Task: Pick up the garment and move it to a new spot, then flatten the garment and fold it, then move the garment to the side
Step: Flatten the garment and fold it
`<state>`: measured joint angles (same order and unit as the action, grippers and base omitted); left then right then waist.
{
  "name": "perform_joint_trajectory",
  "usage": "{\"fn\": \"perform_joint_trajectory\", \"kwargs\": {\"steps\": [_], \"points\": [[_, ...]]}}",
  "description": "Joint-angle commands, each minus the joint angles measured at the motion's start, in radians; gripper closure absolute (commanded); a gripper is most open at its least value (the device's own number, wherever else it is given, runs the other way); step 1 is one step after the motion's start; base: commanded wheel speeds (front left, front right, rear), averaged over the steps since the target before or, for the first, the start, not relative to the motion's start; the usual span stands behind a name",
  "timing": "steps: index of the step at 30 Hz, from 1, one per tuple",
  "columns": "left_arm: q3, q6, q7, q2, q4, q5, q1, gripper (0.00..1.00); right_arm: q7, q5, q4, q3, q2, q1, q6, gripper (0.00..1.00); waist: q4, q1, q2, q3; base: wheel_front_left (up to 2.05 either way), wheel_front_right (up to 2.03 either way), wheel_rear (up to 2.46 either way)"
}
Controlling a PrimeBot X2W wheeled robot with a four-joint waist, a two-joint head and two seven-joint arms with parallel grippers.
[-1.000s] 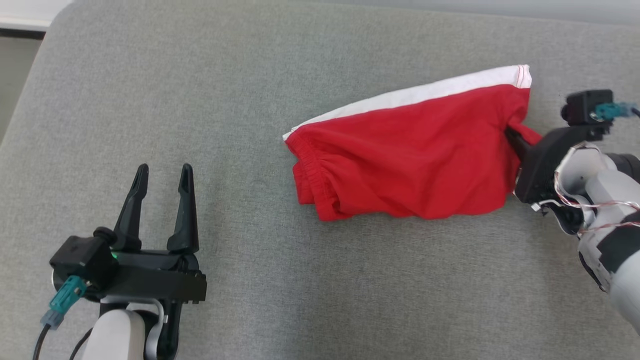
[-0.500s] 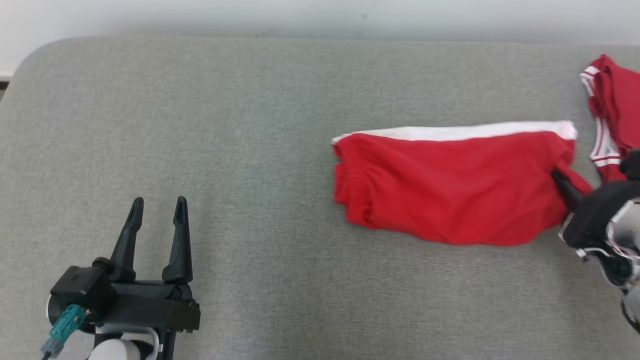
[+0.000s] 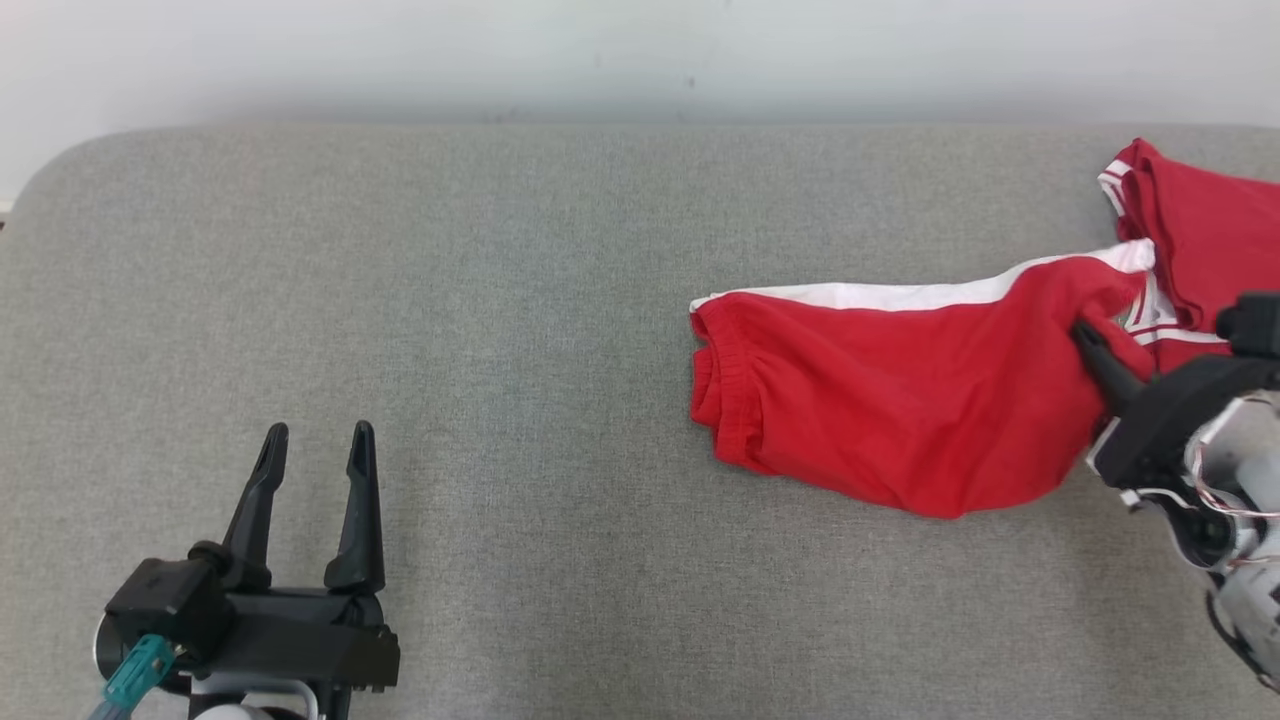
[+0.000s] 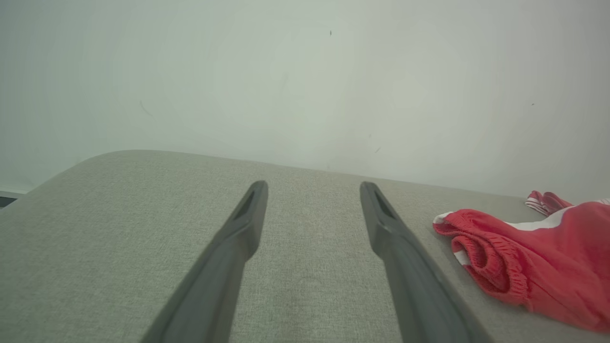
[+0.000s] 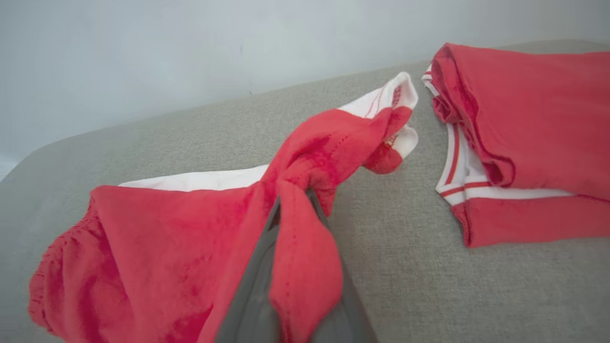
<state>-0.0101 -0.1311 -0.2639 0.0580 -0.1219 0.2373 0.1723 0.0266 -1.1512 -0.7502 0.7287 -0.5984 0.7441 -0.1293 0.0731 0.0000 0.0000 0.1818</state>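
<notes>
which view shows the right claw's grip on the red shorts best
The right wrist view: the right claw is shut on a bunched fold of the red shorts, seen close. The head view shows the red shorts whole, with the grip small at their edge; the left wrist view shows their waistband end.

The left claw spreads wide over grey surface, red garment nearby.

light: bright, flat, diffuse; direction can't tell
shadows: soft and faint, under the shorts hem and along the cushion back edge at the wall
head view: sharp, weave readable
left wrist view: left gripper blurs toward bottom edge; wall hazy
right wrist view: soft overall, near cloth smeared, red washed pinkish
edges: cushion outline bows in both wrist views
</notes>
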Motion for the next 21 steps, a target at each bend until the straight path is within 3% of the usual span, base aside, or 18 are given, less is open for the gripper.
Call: {"fn": "perform_joint_trajectory", "kwargs": {"steps": [1, 14, 21], "points": [[-0.005, 0.002, 0.000, 0.001, -0.003, -0.006, -0.021, 0.00, 0.001, -0.004, 0.021, 0.004, 0.014, 0.011, -0.002, 1.00, -0.005, 0.0000, 0.0000, -0.014, 0.00, 0.00, 0.00], [-0.001, 0.002, 0.000, -0.004, -0.014, 0.006, -0.033, 0.00, -0.051, 0.041, 0.175, 0.055, 0.135, 0.048, -0.002, 1.00, 0.009, 0.0000, 0.0000, -0.035, 0.00, 0.00, 0.00], [0.015, 0.002, 0.000, -0.006, -0.023, 0.012, -0.018, 0.00, -0.051, 0.087, 0.133, 0.066, 0.214, 0.043, -0.002, 1.00, 0.041, 0.0000, 0.0000, -0.019, 0.00, 0.00, 0.00]]}}
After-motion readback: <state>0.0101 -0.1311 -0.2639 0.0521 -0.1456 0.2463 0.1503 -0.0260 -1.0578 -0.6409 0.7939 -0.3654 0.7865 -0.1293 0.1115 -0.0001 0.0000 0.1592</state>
